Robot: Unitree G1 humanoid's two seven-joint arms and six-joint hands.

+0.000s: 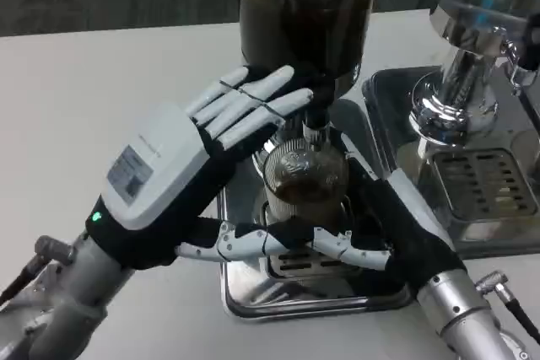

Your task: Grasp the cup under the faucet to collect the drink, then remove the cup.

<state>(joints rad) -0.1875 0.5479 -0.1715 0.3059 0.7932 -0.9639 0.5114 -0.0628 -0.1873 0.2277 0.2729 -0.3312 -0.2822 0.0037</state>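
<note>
A clear glass cup (304, 176) with dark drink in it stands on the steel drip tray (253, 297), right under the small faucet (315, 126) of the dark dispenser (304, 14). My right hand (403, 229) comes in from the right, and its fingers (348, 248) curl round the cup's lower front. My left hand (160, 176) hovers to the cup's left. Its straight, spread fingers (249, 100) reach toward the faucet's black top, and its thumb (240, 244) lies along the tray in front of the cup. The cup's base is hidden behind both hands.
A second dispenser with a chrome foot and a slotted grate (485, 187) stands close on the right. White table (93, 90) spreads out to the left and behind. The dark dispenser's body overhangs the cup from behind.
</note>
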